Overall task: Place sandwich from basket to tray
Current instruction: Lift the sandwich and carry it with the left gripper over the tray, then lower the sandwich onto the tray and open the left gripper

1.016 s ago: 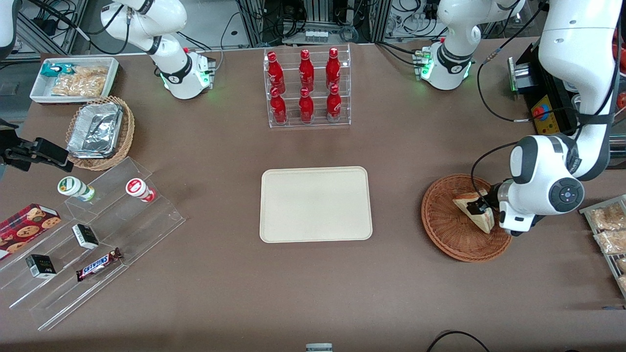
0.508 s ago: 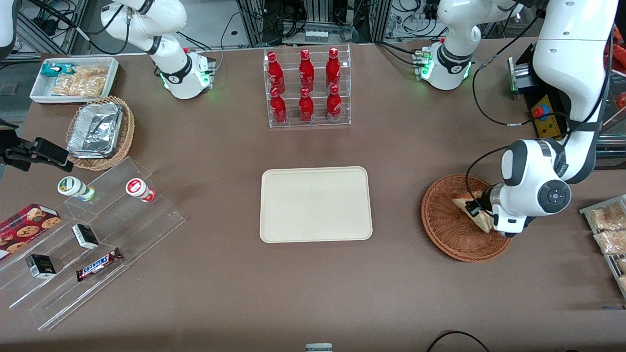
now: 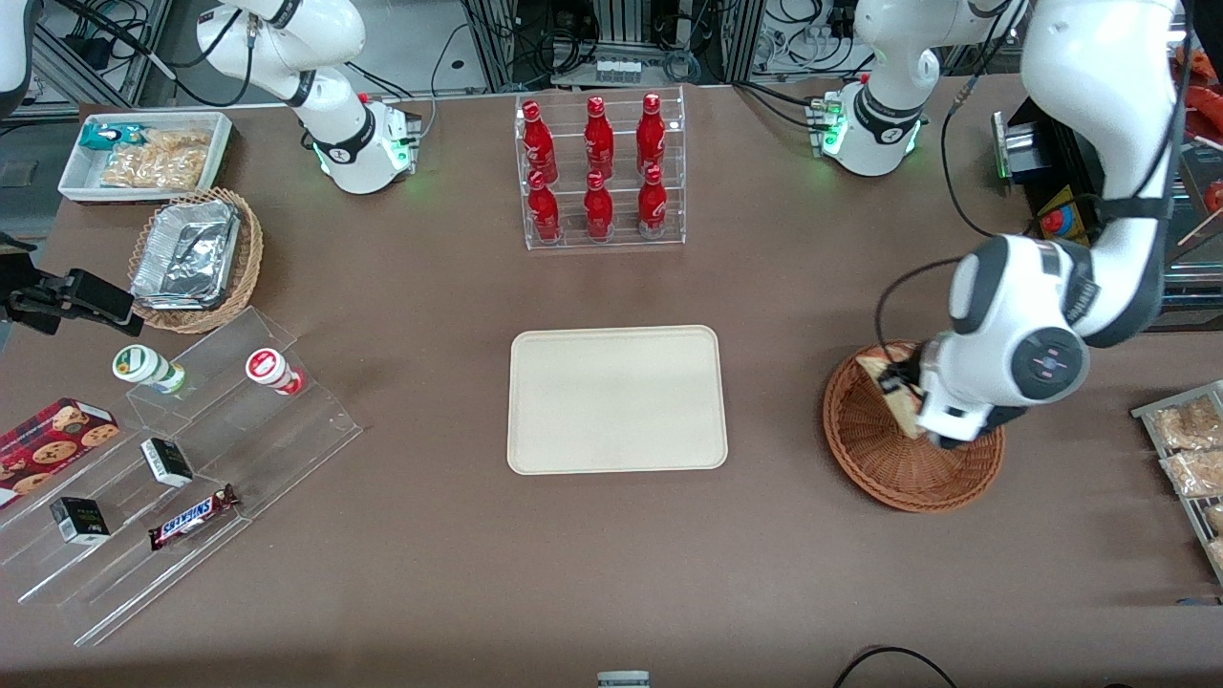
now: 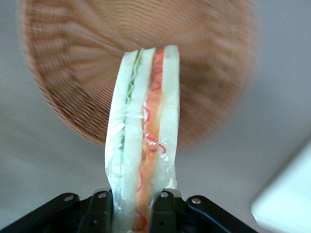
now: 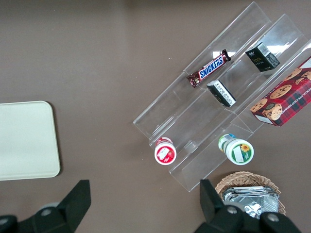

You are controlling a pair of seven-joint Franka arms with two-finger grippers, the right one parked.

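My left gripper is shut on the sandwich, a white-bread wedge with red-orange and green filling. It holds the sandwich lifted above the reddish-brown wicker basket at the working arm's end of the table. In the left wrist view the sandwich hangs clamped between the black fingers, with the basket below it and a corner of the tray in sight. The cream-beige tray lies bare at the table's middle.
An acrylic rack of red bottles stands farther from the front camera than the tray. A tiered acrylic stand with snacks, a tan basket of foil containers and a white bin lie toward the parked arm's end. Bagged snacks sit beside the basket.
The gripper has risen with the sandwich held in it, lifting it off the basket floor and shifting it toward the tray. The arm's wrist has moved the same way.
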